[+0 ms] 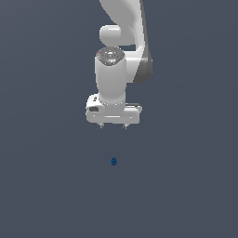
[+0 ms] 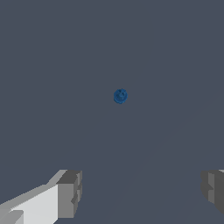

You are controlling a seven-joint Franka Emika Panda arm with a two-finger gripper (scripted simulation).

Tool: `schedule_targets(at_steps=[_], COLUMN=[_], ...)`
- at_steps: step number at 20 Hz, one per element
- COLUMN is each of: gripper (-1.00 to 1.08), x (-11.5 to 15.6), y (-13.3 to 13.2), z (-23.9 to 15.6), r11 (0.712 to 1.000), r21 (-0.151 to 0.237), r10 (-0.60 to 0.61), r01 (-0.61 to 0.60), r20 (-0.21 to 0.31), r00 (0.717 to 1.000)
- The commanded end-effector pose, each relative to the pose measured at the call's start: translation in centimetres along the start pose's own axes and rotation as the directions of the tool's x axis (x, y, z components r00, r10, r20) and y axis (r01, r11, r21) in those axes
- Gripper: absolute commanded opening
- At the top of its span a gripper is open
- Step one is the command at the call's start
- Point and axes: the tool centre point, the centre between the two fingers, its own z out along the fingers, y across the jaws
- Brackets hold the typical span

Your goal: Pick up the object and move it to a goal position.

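Observation:
The object is a tiny dark blue roundish lump (image 1: 114,161) lying on the flat grey surface, below my gripper in the exterior view. It also shows in the wrist view (image 2: 120,96), alone on the grey ground. My white gripper (image 1: 113,126) hangs above it with a clear gap, fingers pointing down. Its jaws stand wide apart and hold nothing. In the wrist view the gripper (image 2: 142,192) shows two grey fingertips (image 2: 70,192) far apart, with the lump beyond them.
The white arm (image 1: 125,42) rises behind the gripper to the top of the exterior view. The flat grey surface (image 1: 46,186) spreads all around.

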Motion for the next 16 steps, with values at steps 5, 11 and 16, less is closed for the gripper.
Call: schedule_targets(at_steps=[5, 11, 16], gripper=[1.00, 1.00, 1.00], x=[0.1, 0.3, 0.5], y=[-1.2, -3.7, -3.5], z=[-0.2, -0.7, -0.6], r11=[1.000, 0.996, 0.996], r21=[0.002, 0.005, 0.005], r10=[-0.028, -0.089, -0.087], r01=[0.028, 0.089, 0.087], r20=[-0.007, -0.023, -0.021], r00=[1.000, 0.996, 0.996])
